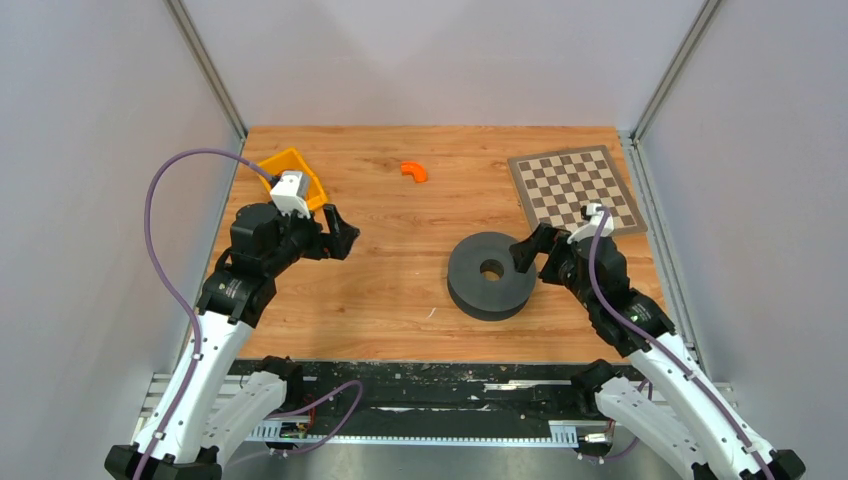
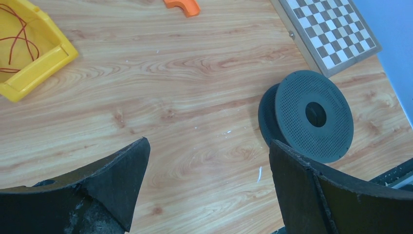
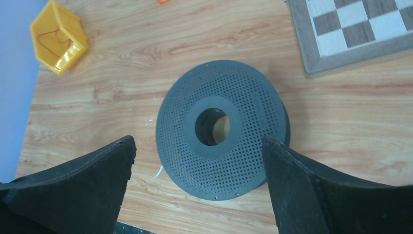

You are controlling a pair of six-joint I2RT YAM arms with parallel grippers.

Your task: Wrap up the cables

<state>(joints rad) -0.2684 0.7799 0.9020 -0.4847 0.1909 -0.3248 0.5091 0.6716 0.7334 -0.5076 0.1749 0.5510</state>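
Observation:
The cables (image 2: 18,40) are a thin reddish-brown wire lying in loose loops inside a yellow bin (image 2: 46,57) at the table's far left; the same wire (image 3: 55,37) shows faintly in the right wrist view. A dark grey perforated spool (image 1: 490,275) lies flat right of the table's middle. My left gripper (image 1: 343,236) hovers open over bare wood, just right of the bin (image 1: 296,165), with nothing between its fingers (image 2: 122,170). My right gripper (image 1: 524,256) is open at the spool's right rim, its fingers (image 3: 297,180) above the spool (image 3: 221,129) and apart from it.
An orange curved piece (image 1: 414,171) lies at the back centre. A chessboard (image 1: 573,188) lies flat at the back right, close behind the right gripper. Grey walls enclose the table on the left, the right and the back. A black rail (image 1: 430,385) runs along the near edge.

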